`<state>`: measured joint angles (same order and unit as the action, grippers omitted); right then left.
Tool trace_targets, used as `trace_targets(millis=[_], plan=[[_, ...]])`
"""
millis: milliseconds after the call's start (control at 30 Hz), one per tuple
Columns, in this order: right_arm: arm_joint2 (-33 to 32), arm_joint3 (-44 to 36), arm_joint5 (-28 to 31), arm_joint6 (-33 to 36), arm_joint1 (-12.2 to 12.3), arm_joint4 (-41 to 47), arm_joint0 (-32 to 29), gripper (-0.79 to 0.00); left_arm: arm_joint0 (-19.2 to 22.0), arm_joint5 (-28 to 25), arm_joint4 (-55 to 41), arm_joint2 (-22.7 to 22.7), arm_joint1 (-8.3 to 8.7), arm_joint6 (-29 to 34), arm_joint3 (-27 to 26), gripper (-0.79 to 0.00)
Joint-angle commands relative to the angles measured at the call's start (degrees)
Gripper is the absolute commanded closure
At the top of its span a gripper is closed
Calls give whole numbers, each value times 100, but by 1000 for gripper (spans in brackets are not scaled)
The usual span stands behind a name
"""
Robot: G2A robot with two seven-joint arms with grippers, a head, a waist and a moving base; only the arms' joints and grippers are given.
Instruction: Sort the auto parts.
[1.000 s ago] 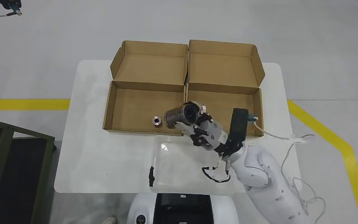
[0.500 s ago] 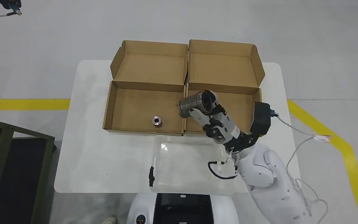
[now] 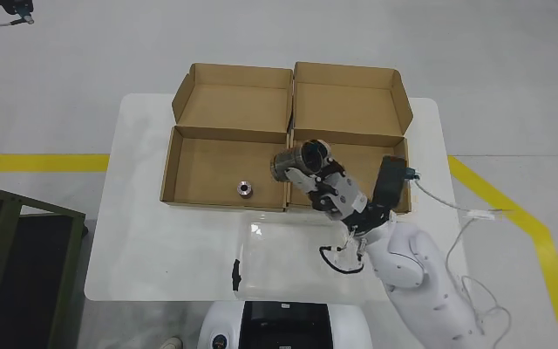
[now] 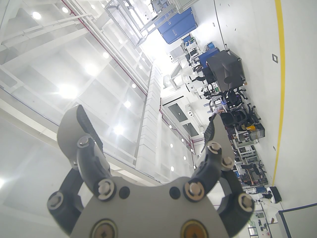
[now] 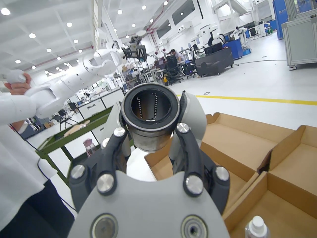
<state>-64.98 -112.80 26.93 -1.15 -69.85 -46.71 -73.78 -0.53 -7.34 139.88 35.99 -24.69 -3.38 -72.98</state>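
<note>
My right gripper is shut on a dark metal cylindrical bearing, held in the air above the wall between the two open cardboard boxes. In the right wrist view the bearing sits between the fingers with its hollow bore facing the camera; the right gripper clamps its sides. A small round metal part lies on the floor of the left box. The right box is beside it. My left gripper is open, holds nothing and points nearly level out across the hall.
A clear plastic tray lies on the white table in front of the boxes, with a small black piece at its left edge. Both box lids stand open at the back. A small pale part shows in a box.
My right gripper carried the bearing from the left box's edge to the right and farther back, then came slightly back to the left. The small part in the left box stayed put.
</note>
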Motion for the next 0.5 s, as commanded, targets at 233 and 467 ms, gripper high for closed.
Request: trace_targets(millis=[233,467], plan=[[391,419,-257,727,-38,-1213,393,0,0,0,0,0,0,0,0,-785],[820,920,-632,1195,-131,-1740,781,0,0,0,0,0,0,0,0,-785]])
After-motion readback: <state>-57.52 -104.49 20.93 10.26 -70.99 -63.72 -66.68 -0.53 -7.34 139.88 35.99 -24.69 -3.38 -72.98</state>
